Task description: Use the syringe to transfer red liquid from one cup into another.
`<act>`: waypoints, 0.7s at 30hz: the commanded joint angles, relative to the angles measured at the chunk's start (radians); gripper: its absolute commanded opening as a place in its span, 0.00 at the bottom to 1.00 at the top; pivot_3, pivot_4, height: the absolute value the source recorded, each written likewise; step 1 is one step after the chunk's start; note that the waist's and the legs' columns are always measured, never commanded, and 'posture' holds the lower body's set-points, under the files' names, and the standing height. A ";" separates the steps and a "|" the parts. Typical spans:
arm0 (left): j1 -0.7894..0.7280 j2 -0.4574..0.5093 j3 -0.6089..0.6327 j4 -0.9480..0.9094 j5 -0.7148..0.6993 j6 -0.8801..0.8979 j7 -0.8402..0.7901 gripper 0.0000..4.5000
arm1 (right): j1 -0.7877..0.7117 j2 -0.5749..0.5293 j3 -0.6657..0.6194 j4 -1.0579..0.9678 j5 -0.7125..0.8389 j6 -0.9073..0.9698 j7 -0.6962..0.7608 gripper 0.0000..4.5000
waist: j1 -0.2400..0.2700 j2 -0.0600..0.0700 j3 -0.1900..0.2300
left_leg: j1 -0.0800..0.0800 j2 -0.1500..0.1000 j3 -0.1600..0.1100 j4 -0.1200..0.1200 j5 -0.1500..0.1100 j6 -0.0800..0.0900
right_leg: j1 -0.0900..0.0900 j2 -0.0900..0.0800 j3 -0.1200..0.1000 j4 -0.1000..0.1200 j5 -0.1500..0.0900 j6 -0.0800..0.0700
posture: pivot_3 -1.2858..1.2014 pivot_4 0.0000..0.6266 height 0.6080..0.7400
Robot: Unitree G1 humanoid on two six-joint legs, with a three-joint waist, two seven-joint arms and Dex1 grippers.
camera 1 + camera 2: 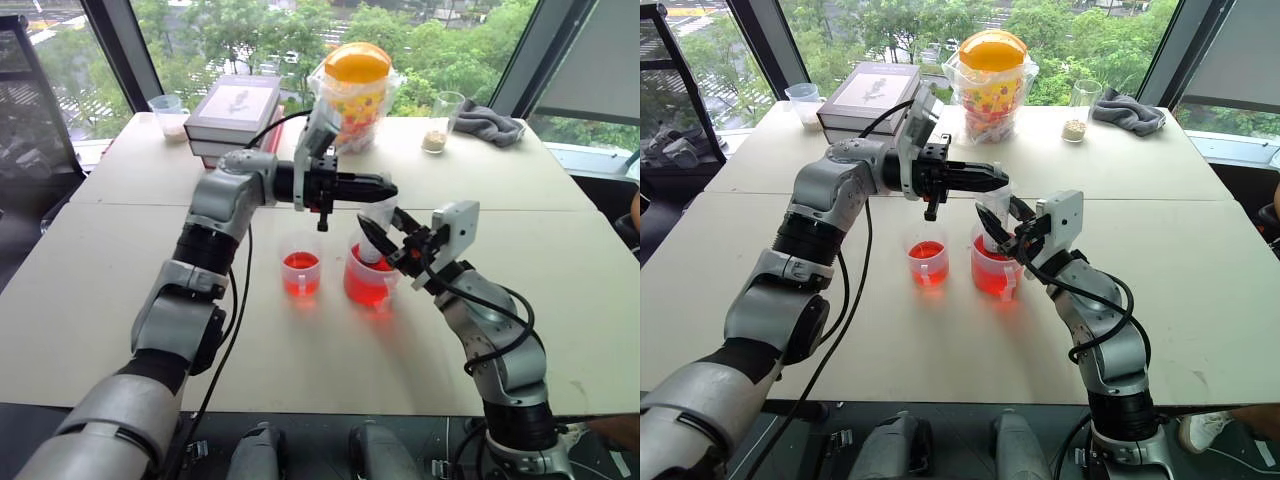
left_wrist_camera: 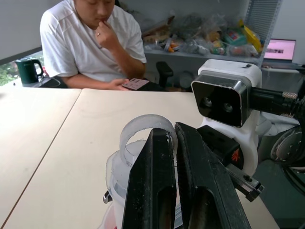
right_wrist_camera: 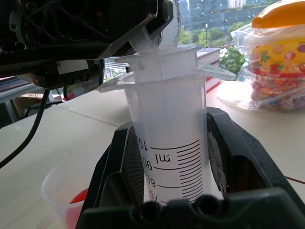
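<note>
The syringe (image 3: pixel 167 119) stands upright with its lower end in the larger handled cup (image 1: pixel 370 282), which holds red liquid (image 1: pixel 366 292). My right gripper (image 1: pixel 386 233) is shut around the syringe's clear barrel just below the flange, scale marks showing between its fingers (image 3: pixel 128 162). My left gripper (image 1: pixel 388 188) reaches in level from the left, above the cup, and is shut on the white ring of the plunger (image 2: pixel 143 131). The smaller cup (image 1: pixel 301 275) stands just left of the larger one, also with red liquid in it.
At the table's far edge are stacked books (image 1: pixel 235 110), a bagged jar with an orange lid (image 1: pixel 355 90), a glass with beige grains (image 1: pixel 441 122), a grey cloth (image 1: pixel 492 125) and a small clear cup (image 1: pixel 168 114). A person (image 2: pixel 90 43) sits at the right-hand end of the table.
</note>
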 commanded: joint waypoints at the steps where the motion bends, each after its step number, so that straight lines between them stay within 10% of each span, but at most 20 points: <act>1: -0.070 -0.004 0.047 -0.007 -0.010 -0.049 0.007 0.01 | 0.006 -0.010 0.012 -0.036 0.019 0.010 0.013 0.33 | -0.001 0.000 0.000 | 0.000 0.000 0.000 0.000 0.000 0.000 | 0.000 0.000 0.000 0.000 0.000 0.000 | 0.52 0.24 1.00; 21: -0.132 0.011 0.081 0.081 -0.008 -0.124 0.029 0.01 | 0.060 -0.012 0.039 -0.033 0.035 0.035 0.029 0.33 | -0.001 0.000 0.000 | 0.000 0.000 0.000 0.000 0.000 0.000 | 0.000 0.000 0.000 0.000 0.000 0.000 | 0.52 0.24 1.00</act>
